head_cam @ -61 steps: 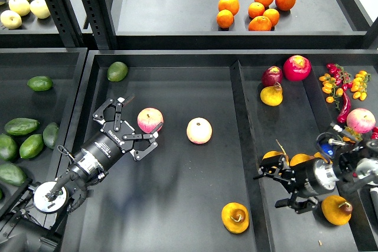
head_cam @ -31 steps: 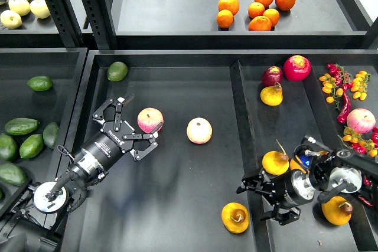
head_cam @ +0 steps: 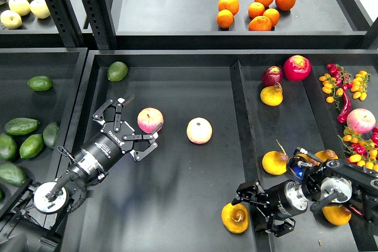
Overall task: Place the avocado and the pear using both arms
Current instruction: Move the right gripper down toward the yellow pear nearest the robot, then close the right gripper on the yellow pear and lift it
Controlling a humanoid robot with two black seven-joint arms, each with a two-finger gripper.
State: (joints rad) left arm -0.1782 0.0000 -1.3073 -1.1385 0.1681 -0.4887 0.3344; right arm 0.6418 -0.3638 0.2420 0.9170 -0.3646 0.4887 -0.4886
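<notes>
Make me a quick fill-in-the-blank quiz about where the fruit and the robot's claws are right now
The right claw is open beside the ____.
The left claw is open near a pink-blushed ____.
The oranges sit on the ____ shelf.

Missing words: pear; apple; upper

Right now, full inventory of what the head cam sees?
oranges: seven, orange, top shelf.
pale fruits: about four, yellow, top-left shelf.
green avocado: one, middle tray's far-left corner.
dark avocados: about six, left tray.
apples: two, pink-blushed, middle tray.
pear: one, orange-yellow, middle tray's near-right corner.
other pears: about four, right tray.
red fruits: two, right tray far end; a third pink one at the right edge.
peppers and small tomatoes: cluster, right edge.
left tool: open near the left apple.
right tool: open, at the pear.
</notes>
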